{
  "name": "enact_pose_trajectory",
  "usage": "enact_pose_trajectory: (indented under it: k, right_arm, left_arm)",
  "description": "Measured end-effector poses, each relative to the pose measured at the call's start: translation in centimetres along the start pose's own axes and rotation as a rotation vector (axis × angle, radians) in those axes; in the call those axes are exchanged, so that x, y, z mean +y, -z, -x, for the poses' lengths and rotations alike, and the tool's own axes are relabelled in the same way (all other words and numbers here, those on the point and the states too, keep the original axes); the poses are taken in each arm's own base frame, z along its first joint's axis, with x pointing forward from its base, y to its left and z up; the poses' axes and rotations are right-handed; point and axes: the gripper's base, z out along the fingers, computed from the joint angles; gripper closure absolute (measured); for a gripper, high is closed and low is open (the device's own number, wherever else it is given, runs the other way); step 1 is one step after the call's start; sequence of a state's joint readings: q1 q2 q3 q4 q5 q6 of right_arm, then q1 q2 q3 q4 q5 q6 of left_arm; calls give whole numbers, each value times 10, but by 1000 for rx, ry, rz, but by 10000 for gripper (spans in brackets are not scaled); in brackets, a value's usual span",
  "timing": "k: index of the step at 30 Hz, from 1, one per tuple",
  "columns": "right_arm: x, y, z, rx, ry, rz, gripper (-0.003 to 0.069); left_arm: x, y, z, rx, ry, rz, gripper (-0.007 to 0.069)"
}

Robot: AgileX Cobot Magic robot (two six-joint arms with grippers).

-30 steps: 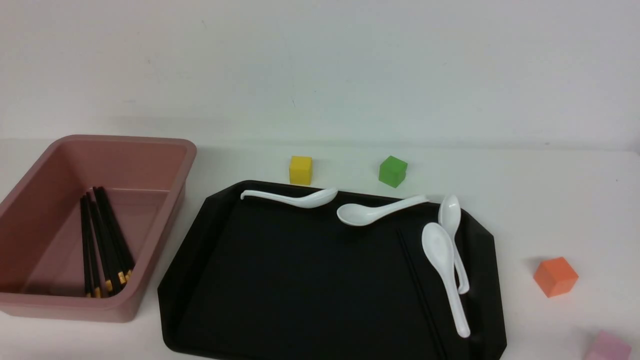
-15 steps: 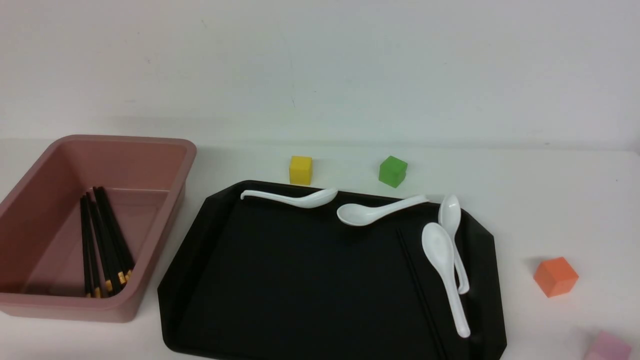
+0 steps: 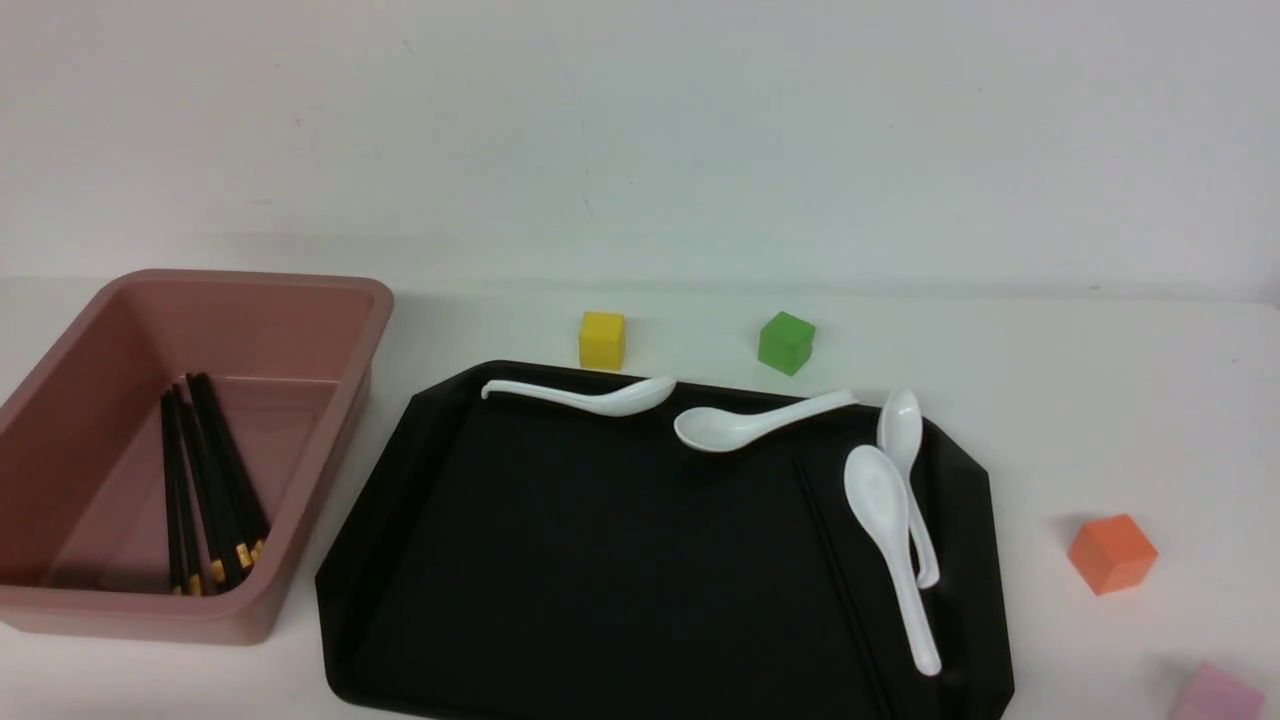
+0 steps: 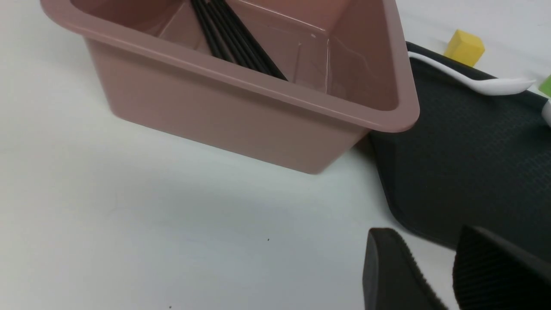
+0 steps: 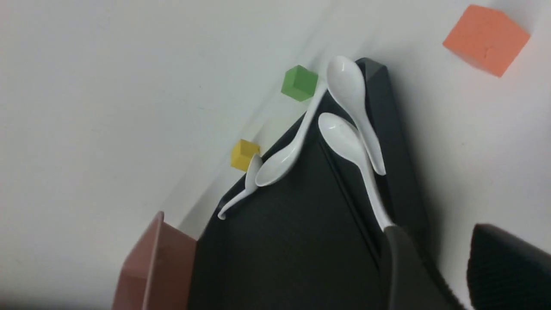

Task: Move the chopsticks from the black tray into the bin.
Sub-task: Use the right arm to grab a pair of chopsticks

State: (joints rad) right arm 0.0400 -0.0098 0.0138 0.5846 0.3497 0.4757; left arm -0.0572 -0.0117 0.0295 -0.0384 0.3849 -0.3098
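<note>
The black tray [image 3: 600, 560] lies in the middle of the table. One thin black chopstick [image 3: 835, 570] lies on its right part, beside a white spoon; it also shows in the right wrist view [image 5: 344, 196]. The pink bin [image 3: 270, 330] stands to the left and holds several black chopsticks [image 3: 205, 480], also seen in the left wrist view [image 4: 232, 34]. Neither gripper shows in the front view. My left gripper [image 4: 424, 241] is open and empty above the table by the tray's [image 4: 465, 172] near left corner. My right gripper [image 5: 437, 241] is open and empty at the tray's [image 5: 292, 241] near right edge.
Several white spoons [image 3: 890, 540] lie along the tray's far and right sides. A yellow cube [image 3: 601, 340] and a green cube [image 3: 785, 343] stand behind the tray. An orange cube [image 3: 1111, 553] and a pink cube [image 3: 1215, 695] stand to its right.
</note>
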Motion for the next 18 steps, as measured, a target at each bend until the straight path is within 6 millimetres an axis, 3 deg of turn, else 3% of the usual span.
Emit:
enact_pose_trajectory:
  k: [4,6,10,15,18]
  right_arm:
    - [25,10,12,-39,126,67,455]
    - [53,19,27,-72,279,95,517]
    - [85,19,46,21,499,-12,638]
    - [96,-13,64,344,621,-318,668]
    - [90,-49,65,578,594,-433,659]
  left_arm:
    - [0,0,0,0,0,0,386]
    - [0,0,0,0,0,0,386]
    - [0,0,0,0,0,0,386]
    - [0,0,0,0,0,0,386]
    - [0,0,0,0,0,0,386]
